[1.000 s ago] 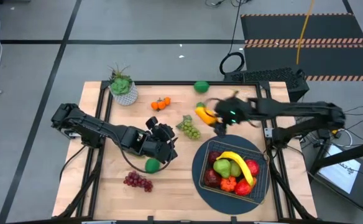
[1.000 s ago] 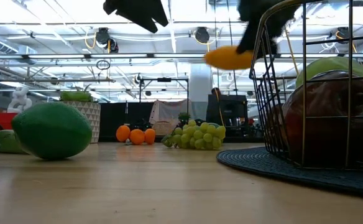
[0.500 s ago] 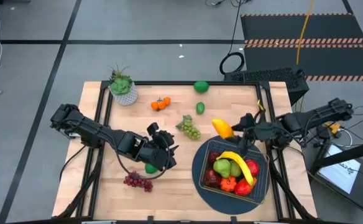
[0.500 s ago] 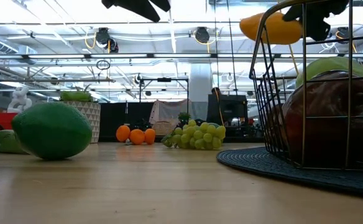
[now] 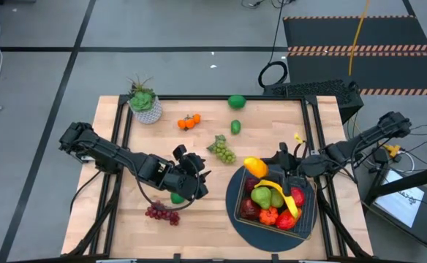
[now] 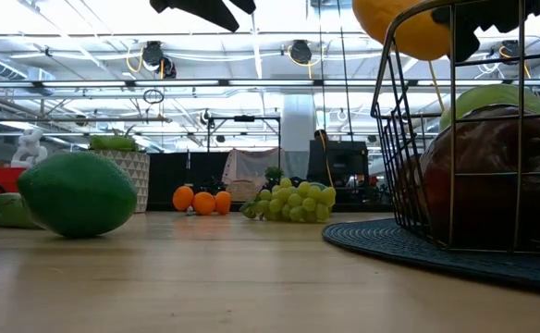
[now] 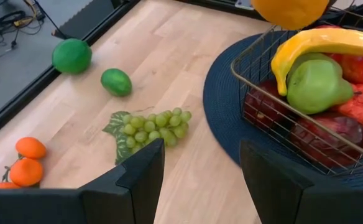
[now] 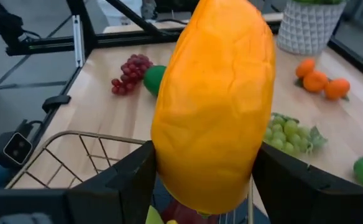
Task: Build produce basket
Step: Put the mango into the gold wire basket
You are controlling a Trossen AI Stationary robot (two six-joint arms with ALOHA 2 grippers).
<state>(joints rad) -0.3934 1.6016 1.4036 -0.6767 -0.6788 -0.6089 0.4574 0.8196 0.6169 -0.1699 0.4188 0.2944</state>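
The dark wire basket (image 5: 301,196) sits on a round dark blue mat (image 5: 232,212) at the near right. It holds a banana (image 5: 281,191), a green pear (image 7: 315,84) and red fruits. My right gripper (image 5: 269,164) is shut on an orange-yellow fruit (image 5: 251,166) above the basket's far left corner. My left gripper (image 7: 197,180) hangs open over the table's middle, with nothing between its fingers, just beyond a green lime (image 5: 177,197). Purple grapes (image 5: 162,213), green grapes (image 5: 223,151), small oranges (image 5: 189,122) and more green fruits (image 5: 235,126) lie on the table. My right gripper pinches the orange-yellow fruit between its two fingers, one on each side of its lower part (image 8: 169,186). The fingers (image 8: 122,186) come from the table's right, slanting a little down. The fruit is lifted clear and sticks out past the fingertips, over the basket's rim (image 8: 76,140).
A potted plant in a white pot (image 5: 145,104) stands at the far left corner. A black frame rail (image 5: 312,131) runs along the table's right edge. Bare wood lies between the green grapes and the mat.
My right gripper has swung from the table's far middle toward the near edge and the basket, staying about level and turning, still shut on the orange-yellow fruit. The fruit now hangs over the basket's far left corner.
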